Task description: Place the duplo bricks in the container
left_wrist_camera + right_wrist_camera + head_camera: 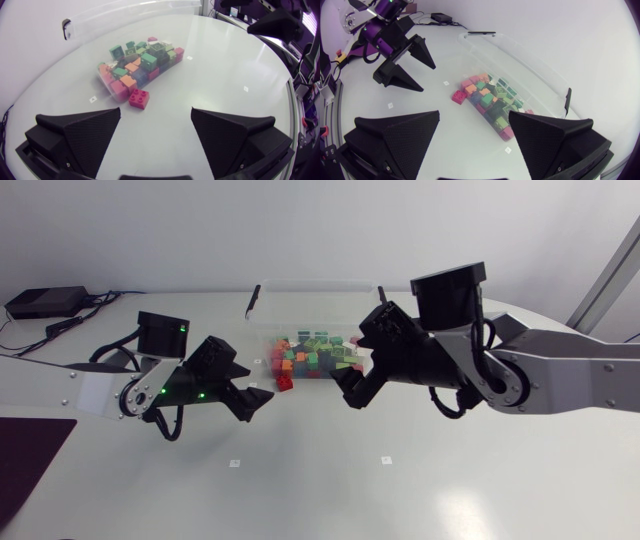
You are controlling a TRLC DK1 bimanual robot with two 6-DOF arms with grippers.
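Note:
A clear plastic container [315, 288] stands at the back middle of the table, holding a pile of several coloured duplo bricks [318, 355]. One red brick [285, 380] lies on the table against the pile's front left corner, seemingly outside the clear wall. My left gripper [252, 395] hovers open just left of the red brick, which lies ahead of its fingers in the left wrist view [139, 98]. My right gripper [352, 372] hangs open at the pile's front right. In the right wrist view the red brick [457, 96] and pile [492, 102] lie ahead of the empty right gripper [474, 131].
A dark mat [25, 460] lies at the front left corner of the table. Small white markers [234, 463] dot the tabletop in front of the arms. The container's black clips [253, 298] stick up at its ends.

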